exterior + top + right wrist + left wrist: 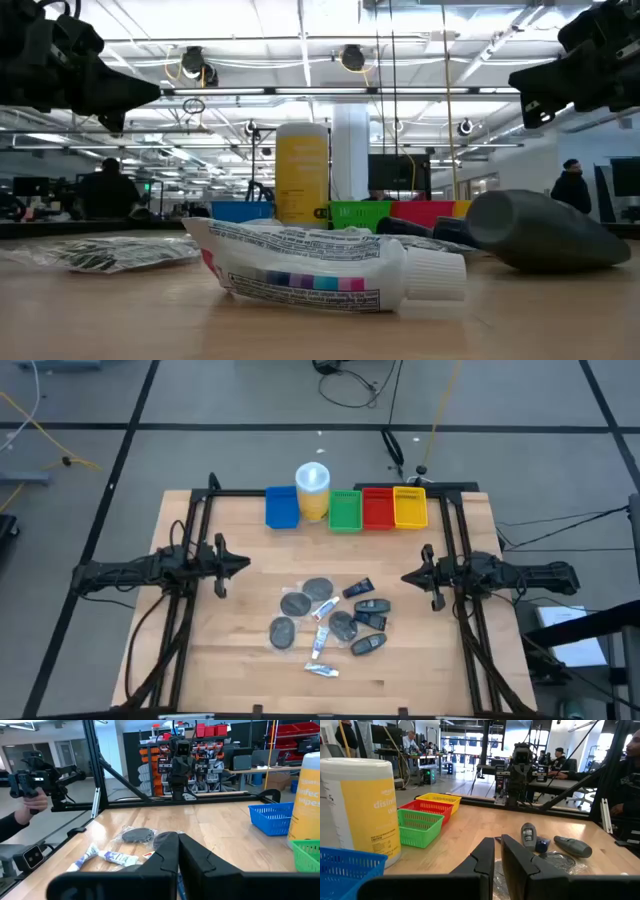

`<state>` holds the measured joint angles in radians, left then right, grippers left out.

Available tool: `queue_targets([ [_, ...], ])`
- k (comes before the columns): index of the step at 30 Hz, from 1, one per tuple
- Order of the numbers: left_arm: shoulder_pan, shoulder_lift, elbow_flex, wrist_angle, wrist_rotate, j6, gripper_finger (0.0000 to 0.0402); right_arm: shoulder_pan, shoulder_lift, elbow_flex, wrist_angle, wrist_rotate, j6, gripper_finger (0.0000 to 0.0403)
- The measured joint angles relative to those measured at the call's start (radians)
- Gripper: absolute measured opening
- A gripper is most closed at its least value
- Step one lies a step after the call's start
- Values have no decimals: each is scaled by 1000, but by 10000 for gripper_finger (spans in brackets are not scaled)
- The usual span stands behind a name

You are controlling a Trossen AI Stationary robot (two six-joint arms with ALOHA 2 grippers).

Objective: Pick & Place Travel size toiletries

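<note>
The travel size toiletries lie loose in the middle of the table. They include several flat grey discs in clear wrap (296, 603), several dark oblong containers (371, 622) and three thin white tubes (320, 644). In the low view one tube (320, 266) lies nearest, a dark container (548, 232) to its right and a wrapped disc (110, 252) to its left. My left gripper (244, 565) (498, 840) hovers to the left of the pile, shut and empty. My right gripper (405, 577) (178, 836) hovers to the right of it, also shut and empty. The two point at each other.
Along the far edge stands a row of bins: blue (282, 508), green (345, 510), red (378, 508) and yellow (410, 507). A yellow cylinder with a white lid (313, 490) stands between blue and green. Black frame rails run down both table sides. People are in the room beyond.
</note>
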<state>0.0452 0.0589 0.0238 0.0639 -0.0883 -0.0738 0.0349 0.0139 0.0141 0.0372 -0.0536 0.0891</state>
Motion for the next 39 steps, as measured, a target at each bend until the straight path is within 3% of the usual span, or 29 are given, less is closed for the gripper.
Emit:
queue_targets([
  [35,0,0,0,0,0,-1,31,0,0,0,-3,-1,-23,0],
  [39,0,0,0,5,0,19,31,0,12,0,72,31,-4,0],
])
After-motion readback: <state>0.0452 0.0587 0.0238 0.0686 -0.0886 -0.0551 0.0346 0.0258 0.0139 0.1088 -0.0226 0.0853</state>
